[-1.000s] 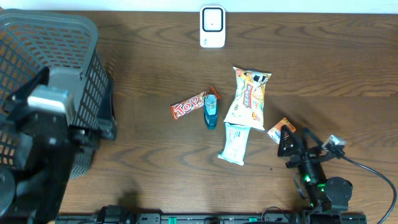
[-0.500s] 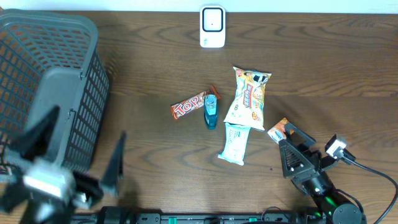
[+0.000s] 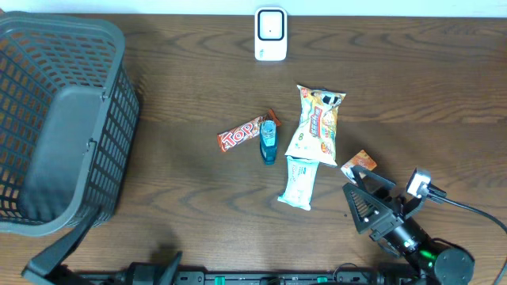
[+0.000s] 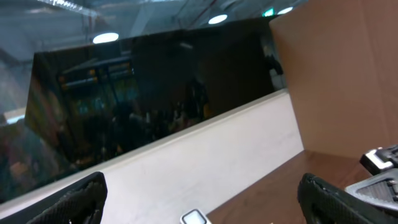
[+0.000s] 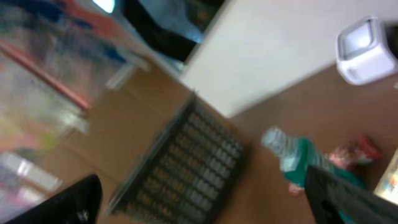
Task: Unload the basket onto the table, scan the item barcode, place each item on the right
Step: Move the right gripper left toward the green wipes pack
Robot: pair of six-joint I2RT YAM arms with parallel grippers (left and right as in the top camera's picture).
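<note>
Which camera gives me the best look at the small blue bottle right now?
Overhead: the blue bottle lies whole and sharp beside the candy bar. The right wrist view shows it blurred; the left wrist view misses it.

Overhead view: light even and soft, from above; sharp edge to edge. Dark wood surface [image 3: 198, 71] carries faint sheen toward far side. Basket [image 3: 63, 119] drops soft shadow along right foot. White scanner [image 3: 270, 33] nearly blown out. Left wrist view: ceiling lamps [image 4: 106, 38] glare at top, reflections swim in dark glass [image 4: 155, 99]; left hand [image 4: 205, 205] fingers [image 4: 68, 202] mere black silhouettes. Right wrist view: heavy blur throughout, bottle [image 5: 289, 152] smeared, colours washed.
</note>
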